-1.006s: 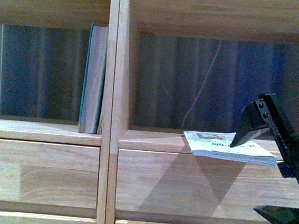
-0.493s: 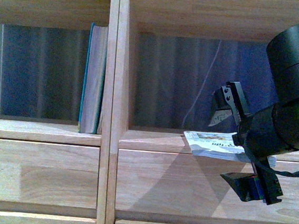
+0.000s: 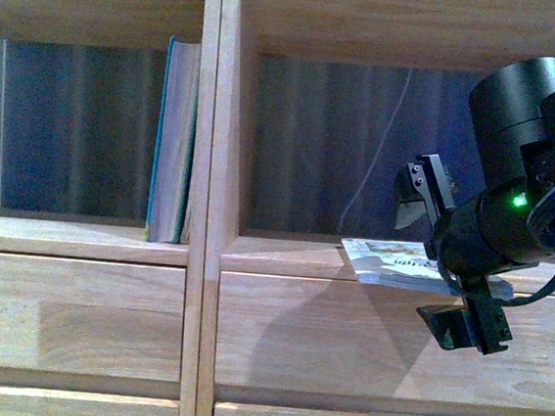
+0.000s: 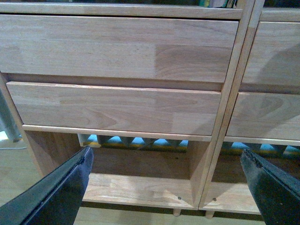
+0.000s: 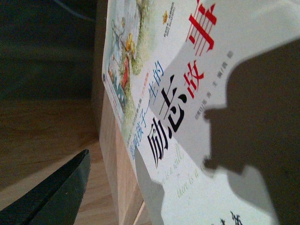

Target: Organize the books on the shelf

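Closest in, the left hand (image 4: 164,187) hangs low in front of the shelf (image 3: 204,260), its two dark fingers (image 4: 56,192) spread wide with nothing between them, facing the plain drawer fronts (image 4: 117,47) and the open bay underneath. Over to the right hand (image 3: 419,271), and it is gaping wide too: one finger sits above the white paperback (image 3: 395,264), the other hangs below, in front of the drawer face, so the book's front edge lies between them. Whether either finger touches the book, I cannot tell. From the right wrist, the paperback's cover (image 5: 211,93) fills the view, red and black lettering, a shadow across it. The book lies flat on the floor of the right compartment, poking out over the front lip. Further back, in the left compartment, the teal book (image 3: 173,144) stands upright, pressed against the centre divider (image 3: 218,114).
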Tool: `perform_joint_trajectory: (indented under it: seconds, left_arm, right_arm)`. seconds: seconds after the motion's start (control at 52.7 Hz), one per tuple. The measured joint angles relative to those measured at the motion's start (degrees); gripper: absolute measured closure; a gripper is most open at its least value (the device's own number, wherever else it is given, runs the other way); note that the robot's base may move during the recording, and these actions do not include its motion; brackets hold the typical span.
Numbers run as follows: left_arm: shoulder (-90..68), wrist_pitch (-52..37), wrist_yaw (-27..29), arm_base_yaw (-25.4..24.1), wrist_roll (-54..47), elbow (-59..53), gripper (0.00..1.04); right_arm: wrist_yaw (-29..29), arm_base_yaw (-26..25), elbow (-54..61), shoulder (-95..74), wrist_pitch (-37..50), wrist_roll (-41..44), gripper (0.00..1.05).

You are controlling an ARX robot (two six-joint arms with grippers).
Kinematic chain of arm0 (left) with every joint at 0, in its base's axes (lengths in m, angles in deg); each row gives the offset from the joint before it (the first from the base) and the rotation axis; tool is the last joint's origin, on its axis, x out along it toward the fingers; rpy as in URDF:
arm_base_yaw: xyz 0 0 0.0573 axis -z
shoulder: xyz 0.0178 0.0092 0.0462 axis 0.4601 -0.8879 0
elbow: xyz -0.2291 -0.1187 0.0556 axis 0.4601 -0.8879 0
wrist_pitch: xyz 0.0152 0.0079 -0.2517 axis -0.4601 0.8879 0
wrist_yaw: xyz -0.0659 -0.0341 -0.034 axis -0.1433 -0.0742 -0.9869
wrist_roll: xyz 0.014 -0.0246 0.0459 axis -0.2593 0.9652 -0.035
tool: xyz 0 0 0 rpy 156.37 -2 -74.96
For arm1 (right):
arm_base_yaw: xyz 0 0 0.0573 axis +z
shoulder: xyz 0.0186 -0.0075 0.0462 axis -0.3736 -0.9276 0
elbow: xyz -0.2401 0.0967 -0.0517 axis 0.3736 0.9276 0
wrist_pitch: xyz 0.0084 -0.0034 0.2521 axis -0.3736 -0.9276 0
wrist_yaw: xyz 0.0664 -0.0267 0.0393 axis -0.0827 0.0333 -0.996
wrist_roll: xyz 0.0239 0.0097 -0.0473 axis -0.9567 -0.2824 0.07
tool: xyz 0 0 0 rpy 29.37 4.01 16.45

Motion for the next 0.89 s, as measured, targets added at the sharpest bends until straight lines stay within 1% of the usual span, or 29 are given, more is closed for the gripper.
perform_joint_trajectory:
  seconds: [0.095, 0.474, 0.512, 0.588, 0.664, 0.702, 0.74, 0.892]
  left_arm:
    - [0.0, 0.0, 0.0, 0.0, 0.0, 0.0, 0.07]
    - [0.0, 0.0, 0.0, 0.0, 0.0, 0.0, 0.07]
    - [0.0, 0.0, 0.0, 0.0, 0.0, 0.0, 0.07]
    - [0.0, 0.0, 0.0, 0.0, 0.0, 0.0, 0.07]
    - [0.0, 0.0, 0.0, 0.0, 0.0, 0.0, 0.07]
    - [0.0, 0.0, 0.0, 0.0, 0.0, 0.0, 0.07]
    - [0.0, 0.0, 0.0, 0.0, 0.0, 0.0, 0.07]
    - [0.0, 0.0, 0.0, 0.0, 0.0, 0.0, 0.07]
  right_arm:
    - [0.7, 0.0, -0.7, -0.8, -0.6, 0.0, 0.08]
    - [1.7, 0.0, -0.7, -1.2, -0.5, 0.4, 0.59]
    - [1.7, -0.1, -0.7, -1.2, -0.2, 0.4, 0.68]
    - [1.7, -0.1, -0.7, -1.2, 0.6, 0.4, 0.81]
    - [1.4, -0.2, -0.7, -1.2, 1.3, 0.4, 0.91]
    - [1.2, -0.3, -0.7, -1.1, 1.7, 0.4, 0.95]
    - [1.0, -0.3, -0.6, -1.0, 1.9, 0.4, 0.97]
    - [0.2, -0.7, 0.2, -0.4, 2.4, 0.4, 0.97]
